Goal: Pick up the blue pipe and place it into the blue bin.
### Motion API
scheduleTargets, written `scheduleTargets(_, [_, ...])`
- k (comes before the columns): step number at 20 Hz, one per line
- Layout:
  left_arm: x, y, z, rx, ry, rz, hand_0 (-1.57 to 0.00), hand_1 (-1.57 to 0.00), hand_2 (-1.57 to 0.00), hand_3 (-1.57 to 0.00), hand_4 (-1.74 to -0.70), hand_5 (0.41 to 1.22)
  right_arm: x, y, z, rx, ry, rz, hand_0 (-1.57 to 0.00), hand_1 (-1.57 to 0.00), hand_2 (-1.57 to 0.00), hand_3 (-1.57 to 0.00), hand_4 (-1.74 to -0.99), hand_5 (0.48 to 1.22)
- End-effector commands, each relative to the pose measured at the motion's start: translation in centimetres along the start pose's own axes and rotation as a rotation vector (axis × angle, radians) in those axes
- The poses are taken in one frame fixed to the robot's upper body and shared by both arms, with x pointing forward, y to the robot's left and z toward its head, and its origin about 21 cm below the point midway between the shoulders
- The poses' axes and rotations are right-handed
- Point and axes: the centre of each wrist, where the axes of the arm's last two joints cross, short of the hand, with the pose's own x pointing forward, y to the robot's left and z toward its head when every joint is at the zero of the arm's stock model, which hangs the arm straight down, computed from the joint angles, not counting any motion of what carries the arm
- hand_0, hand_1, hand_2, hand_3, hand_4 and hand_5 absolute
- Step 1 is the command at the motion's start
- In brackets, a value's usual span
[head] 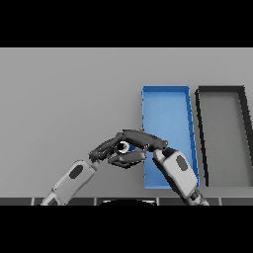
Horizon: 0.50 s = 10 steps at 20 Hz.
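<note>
Just left of the blue bin [166, 89], a small piece of the blue pipe [127, 147] shows, with a pale end; the rest is hidden by fingers. My right hand [144, 140] reaches left across the bin's left side. Its fingers lie over the pipe, its thumb sits under it, and both curl round it. My left hand [104, 148] comes in from the lower left. Its fingers are fairly straight and their tips meet the right hand at the pipe. The bin is a long blue tray, and the part of its floor that shows holds nothing.
A dark grey bin [220, 89] of the same shape stands directly right of the blue one. My right forearm [177, 172] covers the right part of the blue bin's front end. Grey tabletop stretches to the left and far side.
</note>
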Motion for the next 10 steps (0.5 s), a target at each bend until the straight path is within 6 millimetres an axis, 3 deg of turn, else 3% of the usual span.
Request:
scheduleTargets(1, [0.1,0.1,0.1,0.003,-0.004,-0.007,-0.02,-0.02,-0.02,-0.02,-0.9,0.569,0.3,0.0,0.1,-0.014,-0.011,-0.013,-1.57,-1.57,-1.57,-1.57,-1.488,1.22])
scheduleTargets(4, [0.0,0.3,0.1,0.015,0.021,-0.002,-0.01,-0.01,-0.01,-0.01,-0.9,0.548,0.7,-0.6,0.5,-0.032,-0.009,-0.089,-1.57,-1.57,-1.57,-1.57,-1.491,1.221])
scheduleTargets(7, [-0.5,-0.2,0.5,-0.002,0.041,0.01,0.0,0.0,0.0,0.0,-0.91,0.524,3.1,-1.5,0.4,-0.04,-0.016,-0.15,-1.57,-1.57,-1.57,-1.57,-1.613,1.221])
scheduleTargets(10, [-0.5,-0.3,0.4,-0.007,0.051,0.023,0.0,0.0,0.0,0.0,-0.92,0.504,5.9,-3.6,0.3,-0.09,-0.032,-0.241,-1.57,-1.57,-1.57,-1.57,-1.675,1.194])
